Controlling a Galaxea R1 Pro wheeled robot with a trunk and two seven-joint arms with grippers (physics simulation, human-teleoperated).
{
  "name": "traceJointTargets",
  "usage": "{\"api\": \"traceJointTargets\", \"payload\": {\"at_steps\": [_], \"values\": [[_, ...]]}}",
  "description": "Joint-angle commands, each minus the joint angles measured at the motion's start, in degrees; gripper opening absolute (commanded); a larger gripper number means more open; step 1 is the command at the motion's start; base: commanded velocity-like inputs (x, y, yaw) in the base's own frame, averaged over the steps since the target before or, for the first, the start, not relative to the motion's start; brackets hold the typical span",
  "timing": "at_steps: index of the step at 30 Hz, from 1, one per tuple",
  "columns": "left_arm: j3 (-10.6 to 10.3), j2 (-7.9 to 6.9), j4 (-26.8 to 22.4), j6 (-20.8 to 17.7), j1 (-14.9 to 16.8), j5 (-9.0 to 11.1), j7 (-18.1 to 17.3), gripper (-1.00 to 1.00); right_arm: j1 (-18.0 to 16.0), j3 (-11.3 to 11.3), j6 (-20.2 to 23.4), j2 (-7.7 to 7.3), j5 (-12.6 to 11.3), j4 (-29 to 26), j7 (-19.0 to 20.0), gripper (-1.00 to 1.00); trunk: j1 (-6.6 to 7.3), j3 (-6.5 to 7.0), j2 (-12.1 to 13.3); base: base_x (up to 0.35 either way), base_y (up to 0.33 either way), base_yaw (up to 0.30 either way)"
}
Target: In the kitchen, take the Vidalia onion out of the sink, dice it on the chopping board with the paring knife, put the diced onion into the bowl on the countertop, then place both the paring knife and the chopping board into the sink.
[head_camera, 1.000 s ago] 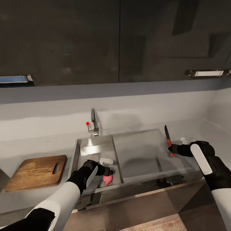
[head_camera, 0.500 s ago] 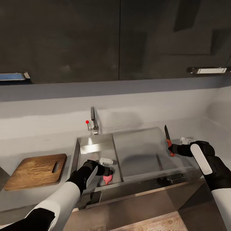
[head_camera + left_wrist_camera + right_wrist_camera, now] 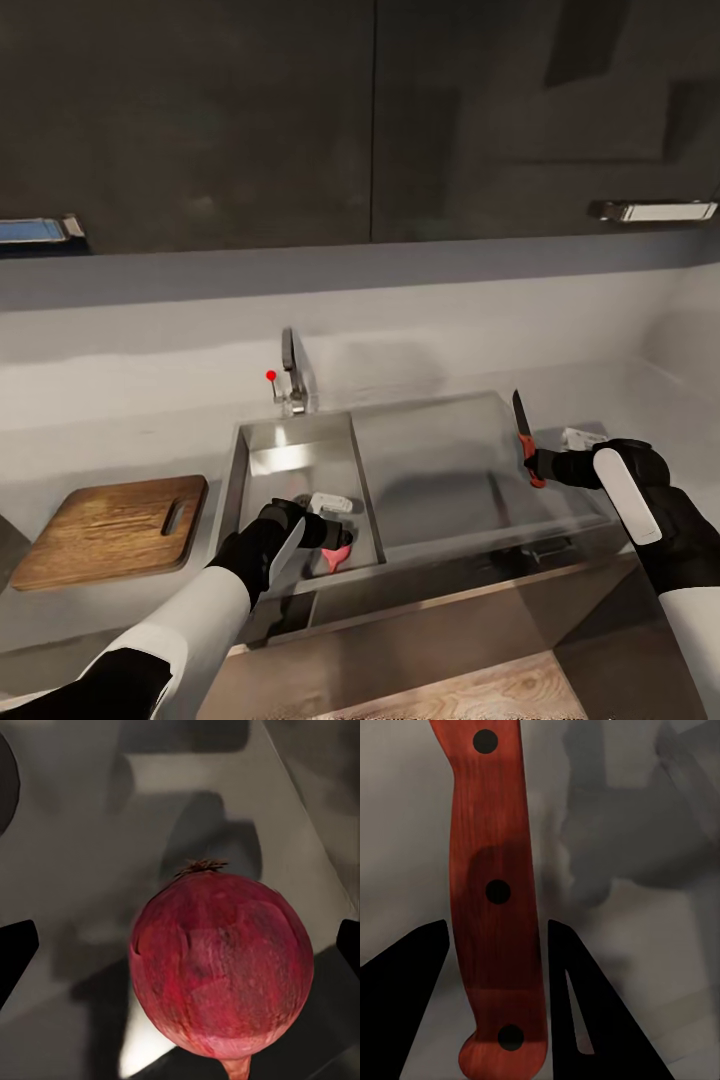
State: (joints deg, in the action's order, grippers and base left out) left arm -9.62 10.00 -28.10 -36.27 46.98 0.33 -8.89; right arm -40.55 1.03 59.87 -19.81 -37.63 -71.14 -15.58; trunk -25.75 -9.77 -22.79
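The Vidalia onion (image 3: 336, 560) in the head view sits at the sink (image 3: 300, 470) basin's front edge under the left end effector (image 3: 325, 530), well apart from the chopping board (image 3: 115, 530). The left wrist view shows the fingers (image 3: 16, 952) wide around it, untouching; its round skin could roll away. The right wrist view shows the right end effector (image 3: 495, 945) clamping the paring knife (image 3: 495, 892) handle, which might pivot.

My left gripper (image 3: 325, 535) is reaching into the sink (image 3: 365, 470), at the onion (image 3: 337, 557). My right gripper (image 3: 540, 465) is holding the knife (image 3: 523, 436) roughly level. Board (image 3: 115, 528) is lying left.
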Motion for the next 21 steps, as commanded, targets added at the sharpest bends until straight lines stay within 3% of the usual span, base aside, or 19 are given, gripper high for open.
{"api": "traceJointTargets", "payload": {"at_steps": [1,21], "values": [[-0.1,0.0,-0.1,-0.3,0.0,0.0,-0.1,1.0,-0.1,0.1,0.1,-0.05,-0.6,0.0,-0.6,-1.0,-0.03,-0.19,-0.1,0.0,0.0,0.0],[-0.1,0.0,0.4,-0.3,0.0,0.0,-0.1,1.0,-0.1,0.1,0.1,-0.05,-0.5,0.0,-0.6,-1.0,-0.03,-0.79,-0.1,0.0,0.0,0.0]]}}
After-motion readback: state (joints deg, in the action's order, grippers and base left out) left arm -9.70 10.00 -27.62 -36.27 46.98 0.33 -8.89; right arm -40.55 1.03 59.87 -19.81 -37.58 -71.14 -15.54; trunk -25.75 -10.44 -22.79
